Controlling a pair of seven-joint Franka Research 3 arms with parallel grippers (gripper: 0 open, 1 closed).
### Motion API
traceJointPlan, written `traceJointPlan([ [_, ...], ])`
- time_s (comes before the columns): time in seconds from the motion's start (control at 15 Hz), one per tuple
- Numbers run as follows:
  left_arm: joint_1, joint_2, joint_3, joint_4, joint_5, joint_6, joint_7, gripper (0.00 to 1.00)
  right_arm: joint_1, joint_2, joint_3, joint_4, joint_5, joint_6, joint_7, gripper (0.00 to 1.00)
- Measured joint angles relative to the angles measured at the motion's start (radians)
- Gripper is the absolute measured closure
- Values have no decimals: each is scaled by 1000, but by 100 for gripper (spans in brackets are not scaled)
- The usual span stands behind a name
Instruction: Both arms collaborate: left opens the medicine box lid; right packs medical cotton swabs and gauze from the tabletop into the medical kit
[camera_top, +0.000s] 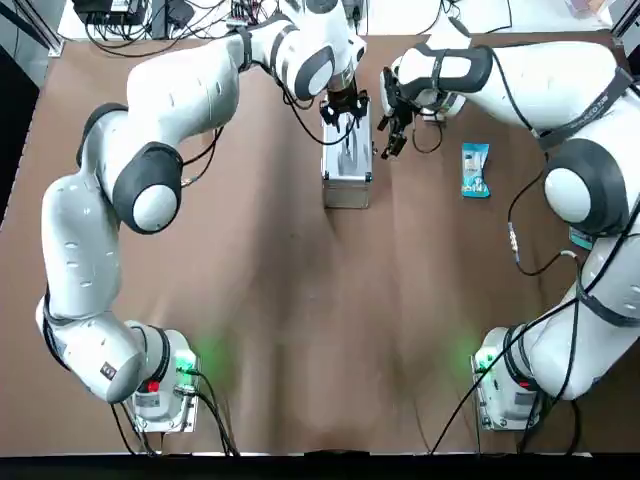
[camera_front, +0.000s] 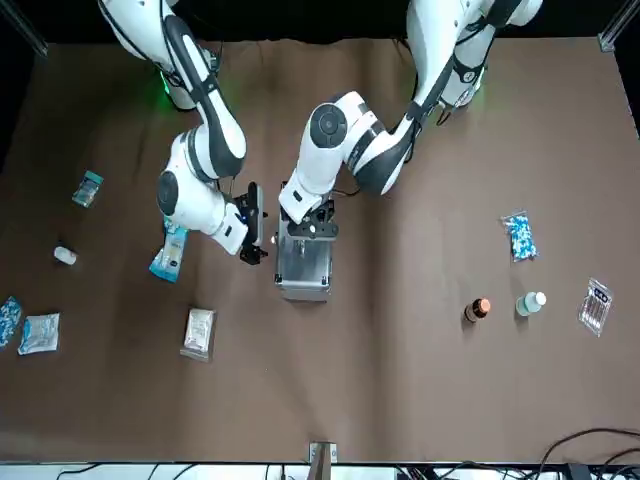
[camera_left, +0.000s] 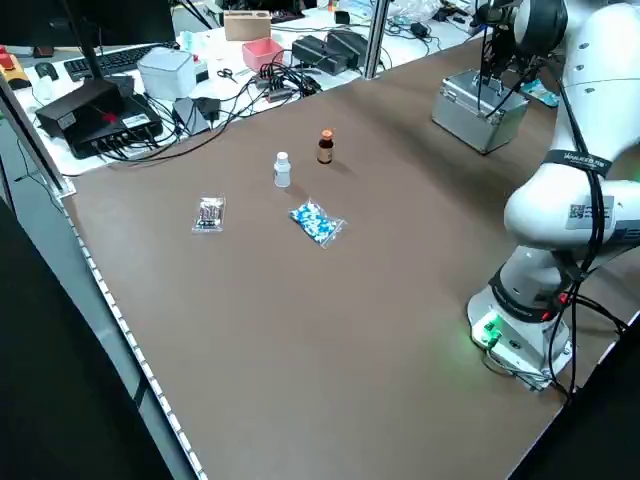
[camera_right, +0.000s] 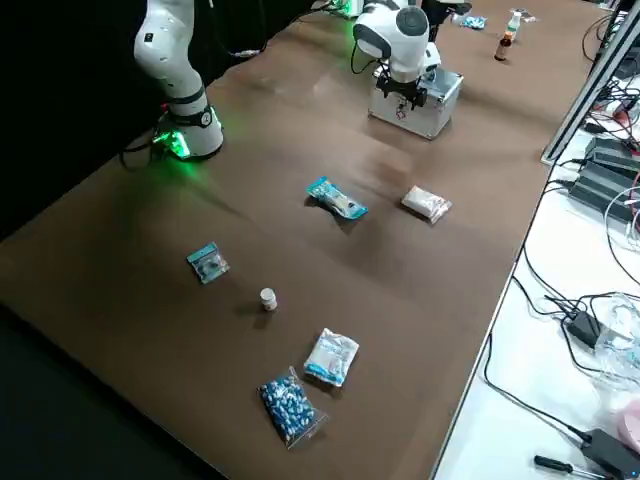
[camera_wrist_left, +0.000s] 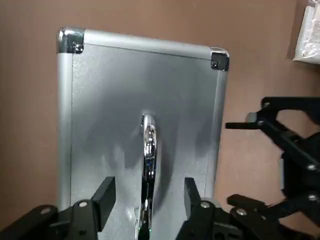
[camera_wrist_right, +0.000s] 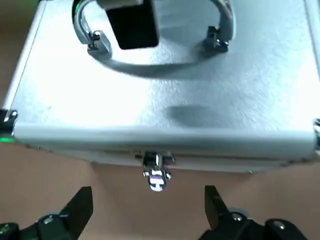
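The medical kit stands closed on the brown tabletop, near the middle of the far edge from the arm bases, with its lid down and its front latch facing the right arm's side. The left claw hangs directly over the lid, its two fingers apart on either side of the chrome carry handle, which runs between them; whether the pads touch the handle cannot be told. The right claw sits just beside the kit on the latch side, low over the tabletop, fingers spread wide and holding nothing.

The medical cotton swabs, a blue-and-white packet, lie flat on the tabletop between the kit and the right-hand edge, beside the right arm's forearm. The gauze, a pale squarish packet, lies nearer the far edge on the same side, apart from both claws.

Toward the right-hand edge, further pieces lie scattered: a small teal pouch, a small white bottle, a white-and-blue packet and a blue speckled packet. On the left-hand side lie another blue-white speckled packet, a brown bottle, a pale bottle and a clear bag with dark contents.
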Motion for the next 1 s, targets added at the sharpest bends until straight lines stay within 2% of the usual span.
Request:
traceJointPlan([
  [0.47, 0, 0, 1, 6, 1, -18, 0, 44, 33, 33, -3, 0, 80, 12, -26, 1],
  [0.53, 0, 0, 1, 9, 1, -24, 0, 50, 34, 35, -4, 0, 90, 12, -30, 1],
  [0.67, 0, 0, 1, 14, 1, -30, 0, 53, 36, 42, -5, 0, 98, 13, -31, 2],
  [0.8, 0, 0, 1, 18, 1, -33, 0, 63, 39, 44, -6, 0, 100, 21, -32, 4],
  [0.87, 0, 0, 1, 18, 1, -33, 0, 64, 40, 45, -7, 0, 100, 25, -32, 10],
  [1.0, 0, 0, 1, 18, 1, -33, 0, 70, 42, 45, -8, 0, 100, 30, -33, 12],
])
